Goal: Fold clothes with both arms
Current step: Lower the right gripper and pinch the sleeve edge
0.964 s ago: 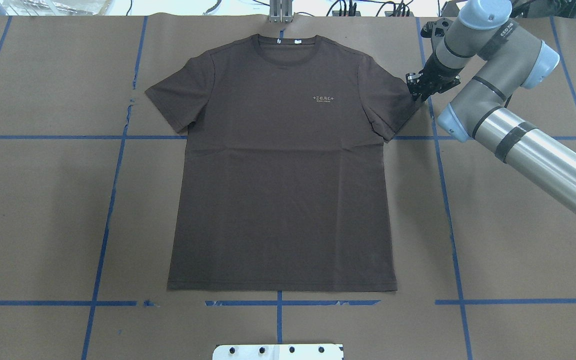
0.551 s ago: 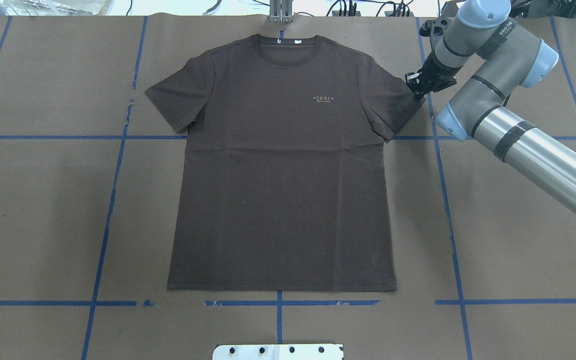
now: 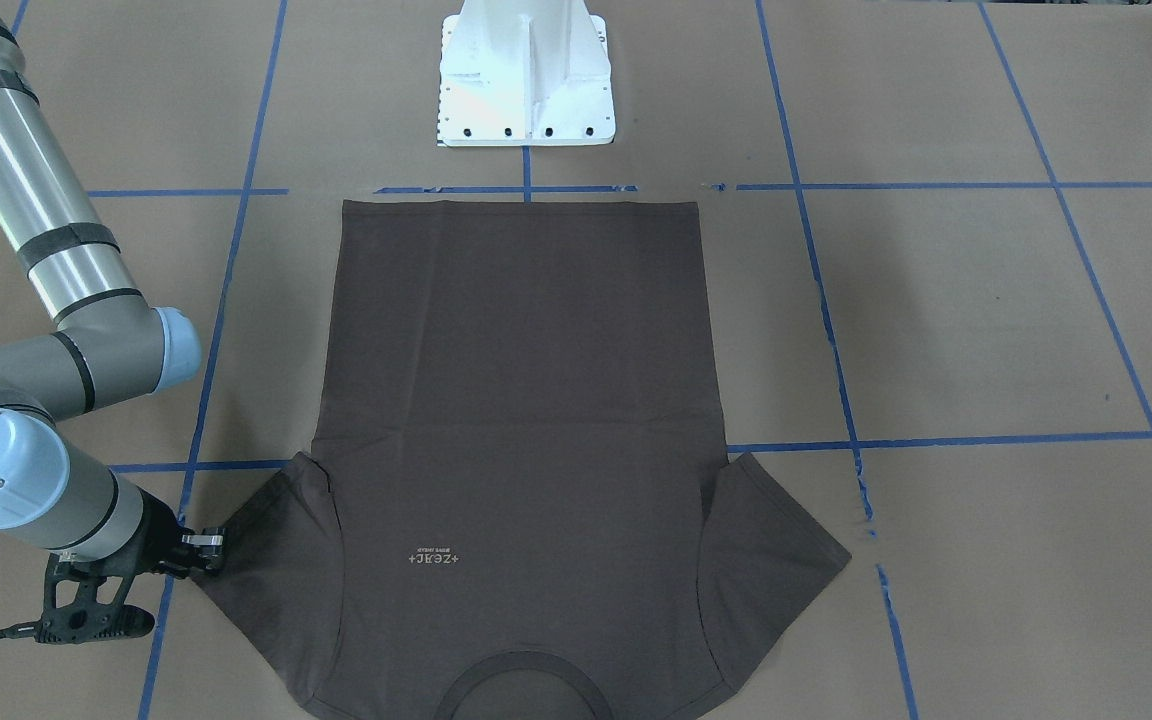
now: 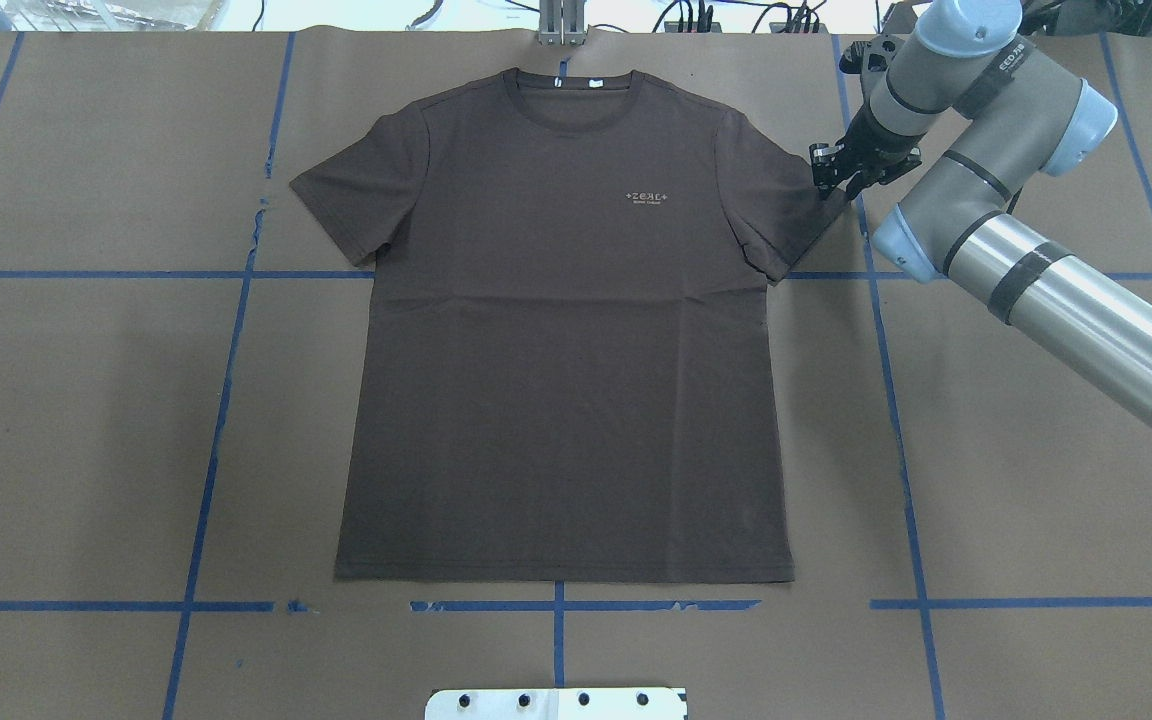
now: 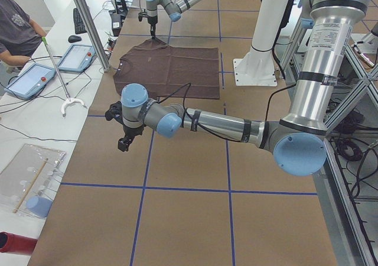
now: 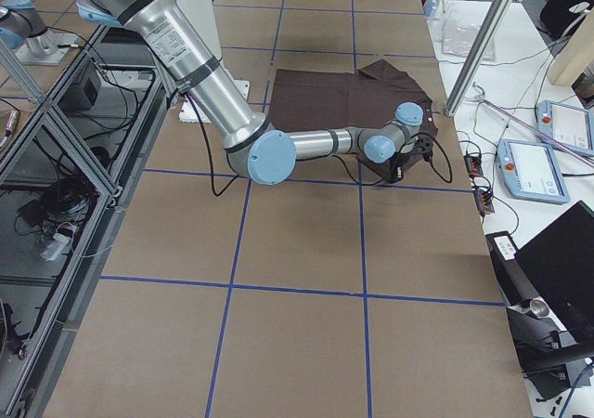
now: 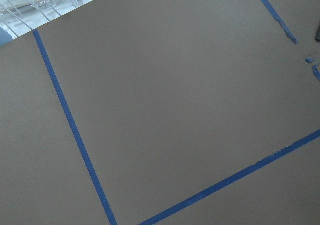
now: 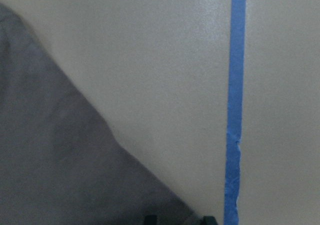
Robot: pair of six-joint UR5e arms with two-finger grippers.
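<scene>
At the T-shirt (image 4: 556, 350) sleeve corner, right jaws stand parted.

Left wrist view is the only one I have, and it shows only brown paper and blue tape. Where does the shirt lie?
Observer: The shirt lies flat, chest up, at the middle of the table, with its collar pointing away from the robot.
Operator: Is the left gripper near it?
Observer: No. The left gripper hangs over a bare part of the table, well apart from the shirt, on the robot's left.
Operator: And the right gripper?
Observer: The right gripper is at the tip of the sleeve on that side. Its wrist view shows the fingers apart, with the sleeve corner between them.
</scene>
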